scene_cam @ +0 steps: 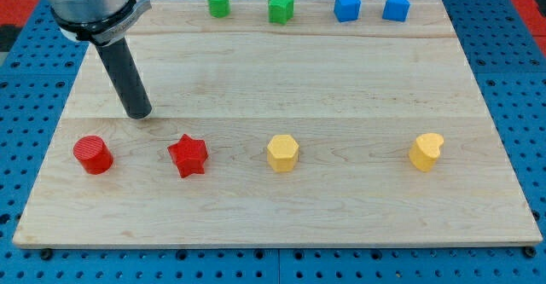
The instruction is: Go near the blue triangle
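Note:
The blue triangle-like block (396, 7) sits at the view's top right, next to another blue block (346, 5) on its left. My tip (138, 114) rests on the wooden board (341, 79) at the view's left, far from both blue blocks. It stands above and between the red cylinder (92, 154) and the red star (188, 155).
A green cylinder (218, 2) and a green star (280, 8) sit along the top edge. A yellow hexagon (282, 153) and a yellow heart-like block (426, 152) lie in the lower row. A blue pegboard surrounds the board.

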Action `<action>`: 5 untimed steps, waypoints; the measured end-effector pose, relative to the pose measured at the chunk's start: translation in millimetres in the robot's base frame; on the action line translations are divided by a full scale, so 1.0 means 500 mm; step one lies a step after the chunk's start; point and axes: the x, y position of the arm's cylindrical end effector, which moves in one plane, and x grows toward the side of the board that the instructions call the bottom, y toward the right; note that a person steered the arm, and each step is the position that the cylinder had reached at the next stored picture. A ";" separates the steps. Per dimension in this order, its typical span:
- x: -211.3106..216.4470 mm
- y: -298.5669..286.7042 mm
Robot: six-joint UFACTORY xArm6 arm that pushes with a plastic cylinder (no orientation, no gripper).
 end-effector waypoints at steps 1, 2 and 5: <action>-0.025 0.073; -0.067 0.188; -0.072 0.379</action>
